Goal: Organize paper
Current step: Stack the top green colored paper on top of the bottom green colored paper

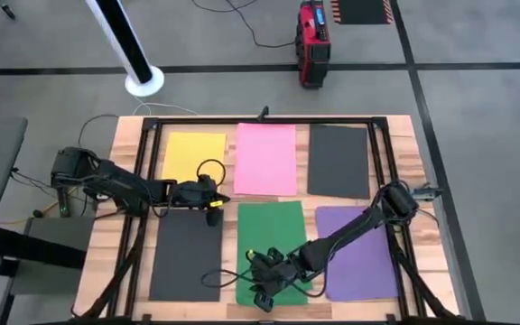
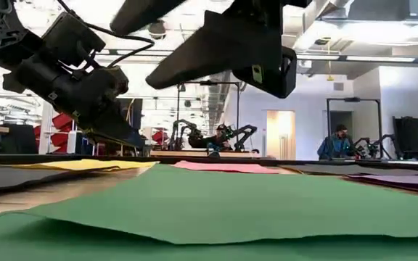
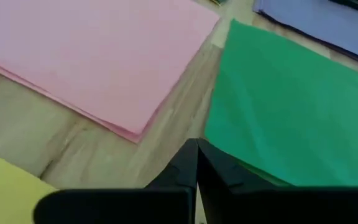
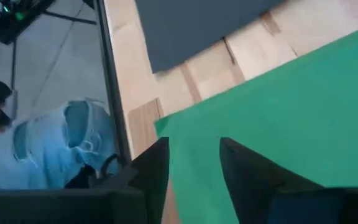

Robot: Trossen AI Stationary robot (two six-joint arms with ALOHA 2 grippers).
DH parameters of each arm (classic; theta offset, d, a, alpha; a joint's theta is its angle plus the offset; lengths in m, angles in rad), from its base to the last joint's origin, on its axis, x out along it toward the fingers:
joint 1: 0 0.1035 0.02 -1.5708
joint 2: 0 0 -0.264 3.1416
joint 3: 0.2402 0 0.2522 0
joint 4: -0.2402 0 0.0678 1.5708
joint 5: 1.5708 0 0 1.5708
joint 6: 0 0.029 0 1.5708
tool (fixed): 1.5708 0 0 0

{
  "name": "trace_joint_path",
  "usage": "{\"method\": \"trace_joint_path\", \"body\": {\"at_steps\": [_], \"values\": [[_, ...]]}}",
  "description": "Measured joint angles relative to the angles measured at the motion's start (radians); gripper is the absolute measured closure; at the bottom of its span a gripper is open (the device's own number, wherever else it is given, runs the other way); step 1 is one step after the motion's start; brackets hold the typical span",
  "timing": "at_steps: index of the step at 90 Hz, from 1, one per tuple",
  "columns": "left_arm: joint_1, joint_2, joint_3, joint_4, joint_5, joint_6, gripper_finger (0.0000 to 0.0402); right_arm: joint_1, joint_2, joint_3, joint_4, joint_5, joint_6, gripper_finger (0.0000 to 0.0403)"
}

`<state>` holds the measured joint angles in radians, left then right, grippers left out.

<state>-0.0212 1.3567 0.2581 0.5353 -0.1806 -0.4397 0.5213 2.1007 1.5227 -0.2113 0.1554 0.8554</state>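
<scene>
The right gripper [image 1: 262,291] sits low in the frame's bottom centre, its two dark fingers [image 4: 151,171] spread apart over the near edge of the green sheet [image 1: 273,236], with green showing in the gap between them; nothing is clamped yet. My reading is that it is set there to catch that edge, since a flat sheet offers no other hold. The left gripper [image 1: 213,204] hangs at centre left of the frame, between the yellow sheet [image 1: 193,155] and the dark grey sheet [image 1: 187,253] below it, its fingers [image 3: 179,171] pressed together into a narrow point and holding nothing, perhaps to pin or nudge paper.

Outward from there, the sheets lie in two rows on the wooden table [image 1: 129,144]: yellow, the pink sheet [image 1: 266,159] and a second dark sheet [image 1: 338,161] in the upper row; dark grey, green and the purple sheet [image 1: 361,253] in the lower. All are thin, matt, same-size rectangles, kept apart so pale plank shows between them. The pink looks like a small stack, its edge layered. The green sheet ripples slightly at its near edge in the low view, so it seems limp and easy to buckle
</scene>
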Motion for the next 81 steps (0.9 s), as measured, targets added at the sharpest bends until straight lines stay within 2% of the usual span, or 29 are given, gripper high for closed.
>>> {"method": "trace_joint_path", "body": {"at_steps": [11, 18, 31, 44, 63, 81], "values": [[-0.018, 0.000, 0.000, 0.001, 0.015, 0.016, 0.0401, 0.000, -0.025, 0.000, -0.117, 0.006, -0.046, 0.0341], [-0.022, 0.000, 0.003, 0.000, 0.016, 0.021, 0.0401, 0.007, -0.053, 0.000, -0.264, 0.058, -0.056, 0.0388], [-0.019, 0.004, 0.036, -0.011, 0.010, 0.058, 0.0402, 0.019, -0.091, 0.000, -0.595, 0.101, -0.005, 0.0400], [-0.017, 0.005, 0.102, -0.076, 0.005, 0.101, 0.0401, 0.049, -0.101, -0.002, -0.811, 0.110, 0.083, 0.0402], [-0.017, 0.005, 0.153, -0.173, -0.028, 0.114, 0.0401, 0.082, -0.101, -0.119, -0.806, 0.108, 0.227, 0.0402], [-0.076, 0.005, 0.153, -0.324, 0.036, 0.129, 0.0402, 0.089, -0.101, -0.201, -0.751, 0.109, 0.305, 0.0403]]}}
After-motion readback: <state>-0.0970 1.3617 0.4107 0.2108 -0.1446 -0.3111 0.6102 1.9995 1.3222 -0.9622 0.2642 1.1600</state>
